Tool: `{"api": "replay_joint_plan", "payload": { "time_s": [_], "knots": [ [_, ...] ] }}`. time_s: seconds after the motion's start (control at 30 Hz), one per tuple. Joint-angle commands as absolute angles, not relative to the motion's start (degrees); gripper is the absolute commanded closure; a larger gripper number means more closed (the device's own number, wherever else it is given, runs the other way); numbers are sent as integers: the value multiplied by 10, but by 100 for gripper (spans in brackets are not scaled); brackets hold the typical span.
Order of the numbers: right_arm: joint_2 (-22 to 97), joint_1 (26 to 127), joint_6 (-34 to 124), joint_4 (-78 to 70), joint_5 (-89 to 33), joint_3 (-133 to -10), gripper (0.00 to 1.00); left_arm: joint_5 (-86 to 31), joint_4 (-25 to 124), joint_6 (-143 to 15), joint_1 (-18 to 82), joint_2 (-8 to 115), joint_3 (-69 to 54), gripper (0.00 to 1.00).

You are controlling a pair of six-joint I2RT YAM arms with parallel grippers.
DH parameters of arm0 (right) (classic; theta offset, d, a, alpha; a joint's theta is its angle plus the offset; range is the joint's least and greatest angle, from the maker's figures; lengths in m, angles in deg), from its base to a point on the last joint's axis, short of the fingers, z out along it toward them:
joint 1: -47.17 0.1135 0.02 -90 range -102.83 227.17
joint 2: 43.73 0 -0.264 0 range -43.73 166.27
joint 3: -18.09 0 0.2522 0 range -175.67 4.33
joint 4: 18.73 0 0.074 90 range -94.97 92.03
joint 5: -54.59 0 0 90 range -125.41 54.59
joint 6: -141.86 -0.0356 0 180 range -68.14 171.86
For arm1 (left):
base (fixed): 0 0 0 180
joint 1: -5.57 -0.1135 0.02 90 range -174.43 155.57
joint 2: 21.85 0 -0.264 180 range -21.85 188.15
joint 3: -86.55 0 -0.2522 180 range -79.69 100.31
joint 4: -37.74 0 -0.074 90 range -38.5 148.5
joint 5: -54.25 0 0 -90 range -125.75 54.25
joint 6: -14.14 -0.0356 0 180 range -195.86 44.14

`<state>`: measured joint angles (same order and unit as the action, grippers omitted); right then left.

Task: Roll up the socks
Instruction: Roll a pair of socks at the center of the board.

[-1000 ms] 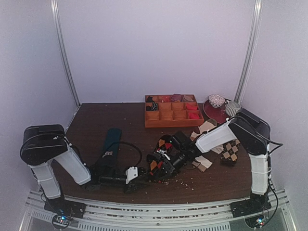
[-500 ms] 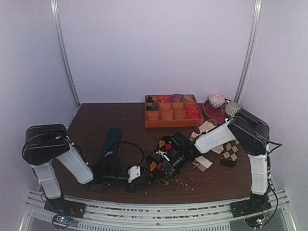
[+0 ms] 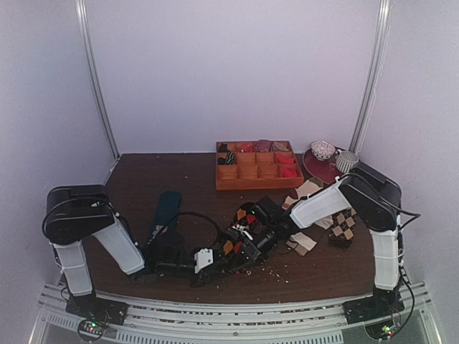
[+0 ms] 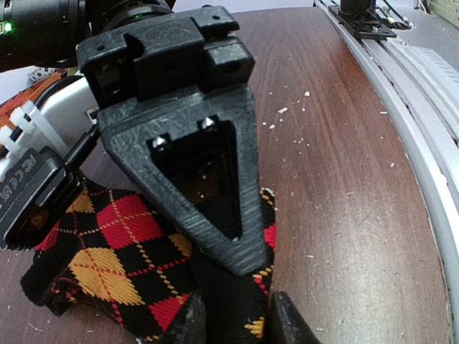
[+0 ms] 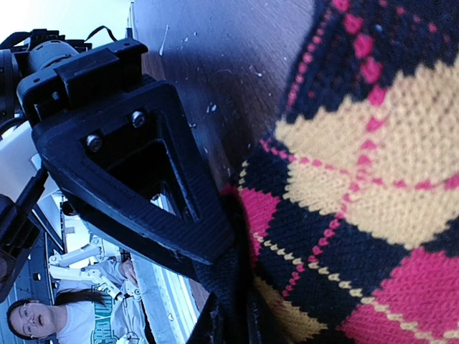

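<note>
The socks, black with red and orange argyle diamonds, lie bunched at the front centre of the table. My right gripper reaches down onto them from the right. In the right wrist view it is shut on a black fold of the socks. My left gripper meets the bundle from the left. In the left wrist view its fingers close on the dark edge of the socks, with the right gripper's triangular finger just above.
A dark teal sock lies left of the bundle. A brown-and-beige argyle sock and beige cloth pieces lie to the right. An orange compartment tray, a red plate and cups stand at the back. Crumbs dot the table's front.
My left gripper has slid slightly right along the table's front edge at the sock bundle. The right gripper has stayed on the socks, shifting only slightly.
</note>
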<state>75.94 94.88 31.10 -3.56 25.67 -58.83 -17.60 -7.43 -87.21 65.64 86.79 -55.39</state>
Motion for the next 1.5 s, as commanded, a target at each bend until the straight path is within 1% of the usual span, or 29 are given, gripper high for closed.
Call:
{"api": "replay_joint_plan", "payload": {
  "time_s": [0.0, 0.07, 0.17, 0.2, 0.3, 0.43, 0.57, 0.63, 0.73, 0.83, 1.07, 1.37, 1.47],
  "knots": [
    [795, 960, 321, 33, 206, -572, 91, -189, -39, -849, 659, 887, -562, 74],
    [795, 960, 322, 32, 206, -571, 91, -184, -22, -838, 659, 891, -558, 83],
    [795, 961, 321, 26, 208, -570, 91, -175, -14, -829, 659, 898, -556, 99],
    [795, 960, 321, 24, 208, -570, 91, -172, -9, -827, 659, 900, -554, 100],
    [789, 960, 324, 17, 206, -570, 88, -157, 13, -812, 659, 904, -547, 100],
    [744, 961, 330, -18, 202, -563, 79, -170, 48, -734, 659, 891, -548, 100],
    [623, 960, 332, -127, 149, -507, 68, -159, 148, -639, 659, 878, -539, 100],
    [553, 961, 353, -195, 102, -467, 65, -149, 173, -597, 658, 874, -545, 100],
    [457, 971, 412, -285, 37, -388, 62, -120, 195, -543, 655, 875, -556, 100],
    [405, 1010, 505, -315, -39, -333, 58, -88, 199, -501, 651, 884, -569, 100],
    [422, 1142, 752, -275, -230, -307, 56, -52, 201, -465, 643, 915, -579, 100],
    [489, 1160, 839, -273, -293, -331, 55, -49, 197, -471, 640, 915, -583, 100],
    [512, 1160, 851, -255, -289, -349, 55, -50, 194, -472, 639, 915, -587, 100]
  ]
}}
